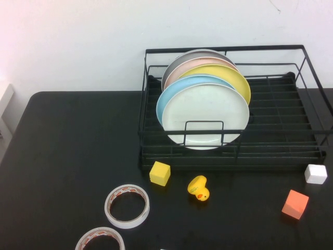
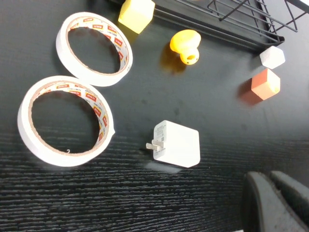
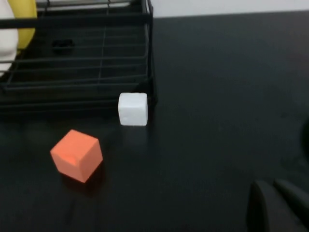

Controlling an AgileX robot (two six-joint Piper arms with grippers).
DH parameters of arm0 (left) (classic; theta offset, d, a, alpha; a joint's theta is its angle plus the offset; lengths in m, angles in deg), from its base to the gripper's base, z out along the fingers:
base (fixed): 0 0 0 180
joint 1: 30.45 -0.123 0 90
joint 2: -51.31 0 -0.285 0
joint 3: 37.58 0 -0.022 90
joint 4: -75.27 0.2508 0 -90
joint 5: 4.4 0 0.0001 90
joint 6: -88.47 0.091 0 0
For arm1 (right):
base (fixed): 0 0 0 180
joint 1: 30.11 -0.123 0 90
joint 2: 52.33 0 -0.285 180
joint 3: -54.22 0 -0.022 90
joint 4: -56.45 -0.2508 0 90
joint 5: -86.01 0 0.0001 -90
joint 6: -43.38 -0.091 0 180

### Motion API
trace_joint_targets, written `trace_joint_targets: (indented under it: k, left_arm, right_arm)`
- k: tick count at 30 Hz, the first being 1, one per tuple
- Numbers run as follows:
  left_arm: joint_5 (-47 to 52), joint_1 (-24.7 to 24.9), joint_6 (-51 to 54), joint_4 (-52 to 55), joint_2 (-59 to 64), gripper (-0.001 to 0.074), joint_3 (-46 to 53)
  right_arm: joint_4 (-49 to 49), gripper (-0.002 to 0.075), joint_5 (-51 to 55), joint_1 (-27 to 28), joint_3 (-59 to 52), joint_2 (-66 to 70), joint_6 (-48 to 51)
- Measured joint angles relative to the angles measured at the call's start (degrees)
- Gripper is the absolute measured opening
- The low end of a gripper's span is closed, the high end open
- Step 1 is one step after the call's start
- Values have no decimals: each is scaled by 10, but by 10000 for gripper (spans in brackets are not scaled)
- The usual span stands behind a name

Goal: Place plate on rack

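The white plate [image 1: 205, 115] stands upright in the black wire rack [image 1: 307, 151], frontmost of a row, with the light blue plate [image 1: 167, 99], the yellow plate [image 1: 229, 75] and others behind it. No arm shows in the high view. My left gripper [image 2: 270, 178] is shut and empty, over the table's front, near the tape rolls. My right gripper [image 3: 273, 186] is shut and empty, over bare table right of the rack's corner [image 3: 147, 53]. An edge of the white plate [image 3: 6, 43] shows in the right wrist view.
In front of the rack lie a yellow cube [image 1: 159, 173], a yellow duck [image 1: 198, 188], two tape rolls [image 1: 127, 205] [image 1: 100, 239], a white cube [image 1: 316, 174] and an orange cube [image 1: 295, 203]. A white charger plug [image 2: 176, 144] lies near the table's front edge.
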State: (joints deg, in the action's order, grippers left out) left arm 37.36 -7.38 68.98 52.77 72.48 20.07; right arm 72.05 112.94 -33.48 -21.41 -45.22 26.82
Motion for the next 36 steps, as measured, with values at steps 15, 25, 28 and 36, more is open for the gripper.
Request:
trace_joint_targets:
  k: [15, 25, 28, 36]
  left_arm:
    - [0, 0, 0, 0, 0, -1, 0]
    - [1, 0, 0, 0, 0, -1, 0]
    - [1, 0, 0, 0, 0, -1, 0]
    - [1, 0, 0, 0, 0, -1, 0]
  right_arm:
    - [-40, -2, -98, 43, -31, 0, 38]
    - [-40, -2, -81, 57, -30, 0, 42]
    - [-40, -2, -81, 57, -30, 0, 42]
    - [-40, -2, -80, 57, -30, 0, 42]
